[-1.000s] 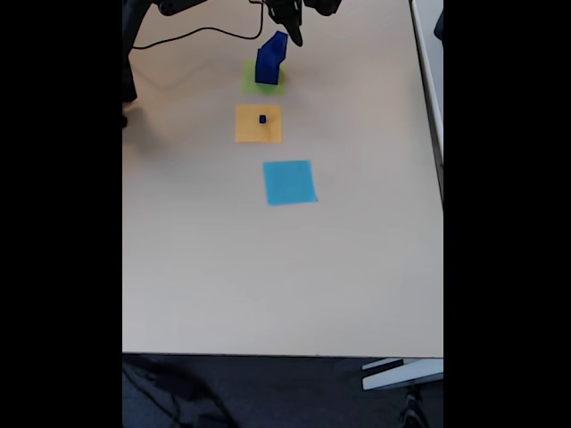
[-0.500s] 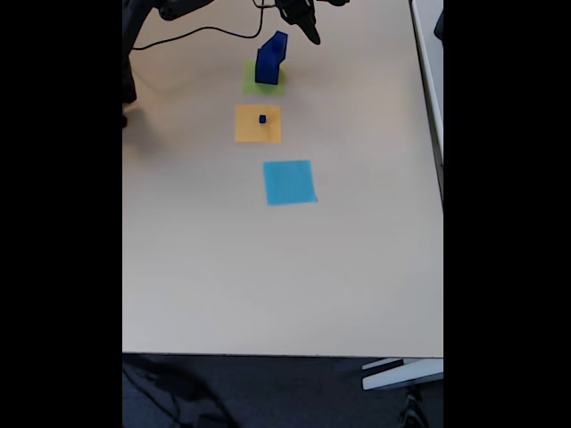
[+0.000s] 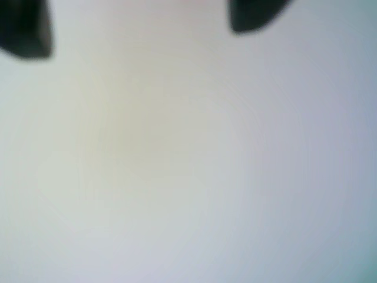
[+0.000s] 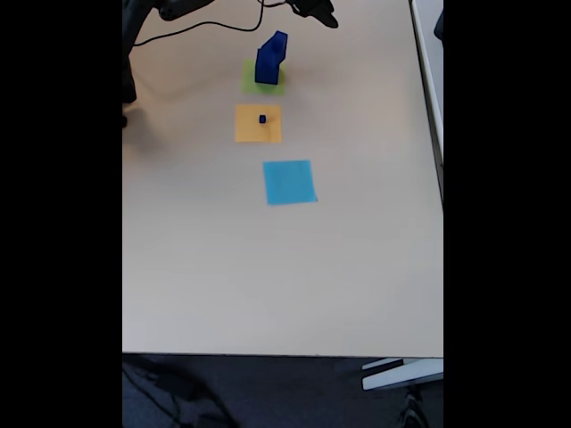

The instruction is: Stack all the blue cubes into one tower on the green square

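A pale beige bench [image 4: 268,267] carries three flat paper squares in a line. On the farthest one, the yellow-green paper square [image 4: 252,83], stands a leaning tower of dark blue cubes [image 4: 269,59]. One tiny dark blue cube [image 4: 263,119] sits alone on the orange paper square [image 4: 258,123], just nearer the camera; the light blue paper square [image 4: 289,182] lies nearer still. The black hand [image 4: 323,13] hangs at the far edge, up and right of the tower, holding nothing, its fingers [image 3: 254,15] spread apart in the blurred wrist view. I judge the tiny cube comes next, beyond the tower from the hand, with open bench on both sides
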### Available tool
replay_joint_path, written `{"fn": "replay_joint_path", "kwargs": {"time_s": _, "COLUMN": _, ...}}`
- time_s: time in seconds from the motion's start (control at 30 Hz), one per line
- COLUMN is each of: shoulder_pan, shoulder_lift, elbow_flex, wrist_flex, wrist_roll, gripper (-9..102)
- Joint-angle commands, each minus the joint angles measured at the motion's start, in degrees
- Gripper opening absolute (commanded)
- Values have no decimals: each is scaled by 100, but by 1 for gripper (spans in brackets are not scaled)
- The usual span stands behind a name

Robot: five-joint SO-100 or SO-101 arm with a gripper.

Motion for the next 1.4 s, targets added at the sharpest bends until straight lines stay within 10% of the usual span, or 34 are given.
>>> {"fn": "replay_joint_path", "kwargs": {"time_s": 0.0, "shoulder_pan": -79, "shoulder_lift": 650, "elbow_flex": -220, "wrist_flex": -396, "wrist_roll": -1063, "gripper": 20}}
{"fn": "replay_joint_path", "kwargs": {"time_s": 0.3, "shoulder_pan": -202, "shoulder_lift": 1749, "elbow_flex": 369, "wrist_flex": -272, "wrist_roll": -1986, "gripper": 24}}
{"fn": "replay_joint_path", "kwargs": {"time_s": 0.9, "shoulder_pan": -158, "shoulder_lift": 2760, "elbow_flex": 3094, "wrist_flex": -44, "wrist_roll": 149, "gripper": 29}}
{"fn": "replay_joint_path", "kwargs": {"time_s": 1.37, "shoulder_pan": -404, "shoulder_lift": 1441, "elbow_flex": 1090, "wrist_flex": 1934, "wrist_roll": 1213, "gripper": 31}}
